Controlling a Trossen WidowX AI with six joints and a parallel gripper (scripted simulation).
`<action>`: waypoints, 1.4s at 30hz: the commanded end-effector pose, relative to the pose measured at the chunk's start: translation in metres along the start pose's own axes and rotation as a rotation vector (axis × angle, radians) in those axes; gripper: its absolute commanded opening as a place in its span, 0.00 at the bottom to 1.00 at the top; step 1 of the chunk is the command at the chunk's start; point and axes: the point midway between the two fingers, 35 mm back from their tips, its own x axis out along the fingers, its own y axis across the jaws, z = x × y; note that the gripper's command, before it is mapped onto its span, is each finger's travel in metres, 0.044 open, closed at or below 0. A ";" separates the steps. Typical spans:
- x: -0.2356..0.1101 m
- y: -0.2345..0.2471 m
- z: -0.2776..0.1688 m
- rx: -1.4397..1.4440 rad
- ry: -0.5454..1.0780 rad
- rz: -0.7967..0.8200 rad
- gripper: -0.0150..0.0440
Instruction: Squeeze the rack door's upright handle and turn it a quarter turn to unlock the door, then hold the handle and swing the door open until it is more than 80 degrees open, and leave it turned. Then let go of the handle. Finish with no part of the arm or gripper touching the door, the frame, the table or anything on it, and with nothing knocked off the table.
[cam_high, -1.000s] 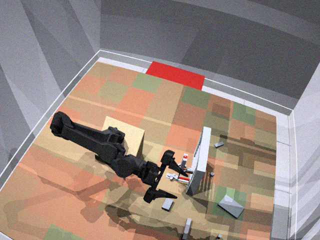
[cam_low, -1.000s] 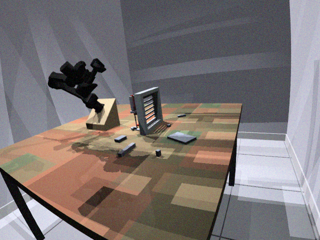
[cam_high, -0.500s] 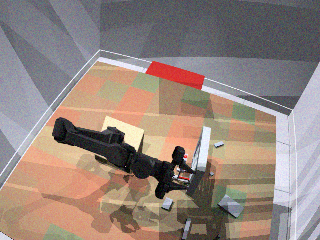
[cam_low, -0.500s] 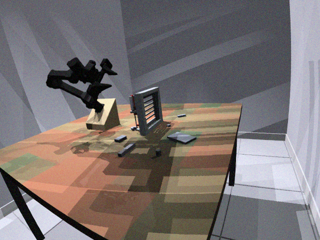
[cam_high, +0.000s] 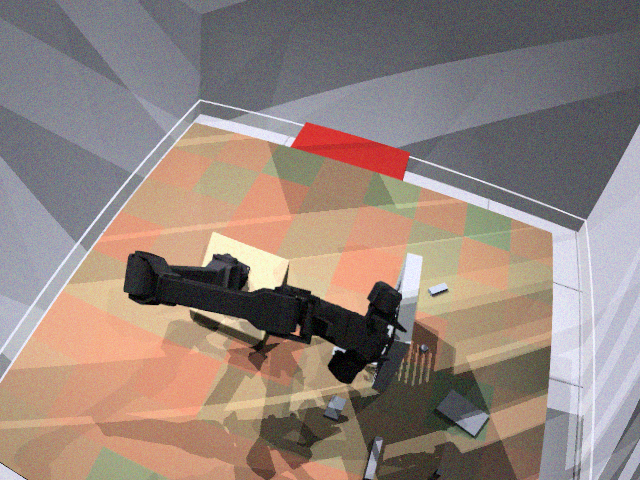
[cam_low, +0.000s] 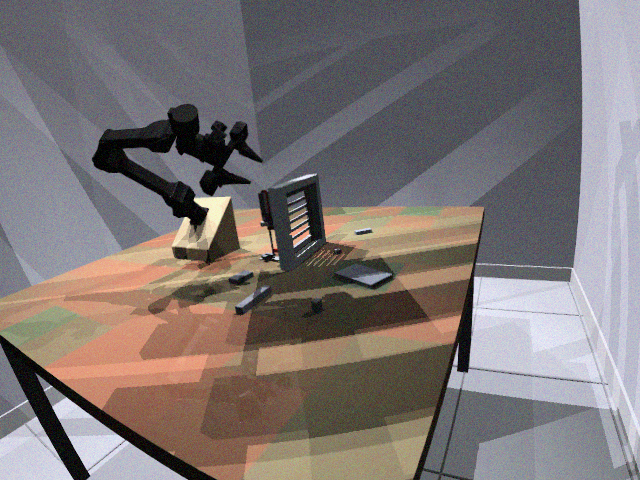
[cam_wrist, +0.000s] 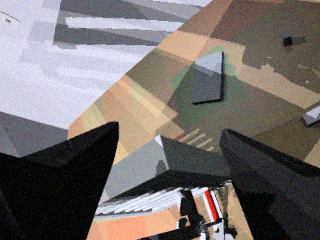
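Grey walls are rising behind the patchwork table (cam_high: 206, 180) (cam_low: 320, 361) (cam_wrist: 145, 90). The gripper's fingers (cam_high: 398, 325) (cam_low: 253, 153) are hovering apart, holding nothing. Below them, the rack's grey frame (cam_low: 281, 227) (cam_wrist: 140, 167) is standing upright; its slatted door (cam_low: 266, 206) (cam_wrist: 210, 205) is lying beneath too. Beyond, a flat grey slab (cam_high: 461, 413) (cam_low: 363, 274) (cam_wrist: 208, 78) is resting.

The table (cam_high: 232, 180) (cam_low: 336, 356) (cam_wrist: 142, 102) has a patchwork orange, tan and green top. Around its standing grey frame (cam_high: 413, 268) (cam_low: 279, 232) (cam_wrist: 135, 170), in the exterior view: tan wedge (cam_high: 271, 260) (cam_low: 226, 232) at nine o'clock, small bar (cam_high: 438, 289) (cam_low: 363, 230) at three, flat slab (cam_high: 462, 413) (cam_low: 364, 275) (cam_wrist: 208, 80) at four, dark cube (cam_high: 436, 473) (cam_low: 316, 305) (cam_wrist: 287, 41) near six, long bar (cam_high: 373, 458) (cam_low: 253, 300) (cam_wrist: 313, 116) at seven, short block (cam_high: 334, 407) (cam_low: 240, 277) at eight
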 end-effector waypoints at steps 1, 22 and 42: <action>0.010 0.006 -0.014 -0.016 0.108 -0.048 0.74; 0.028 0.030 -0.077 -0.242 0.550 -0.310 0.74; 0.018 0.048 -0.106 -0.602 0.797 -0.603 0.74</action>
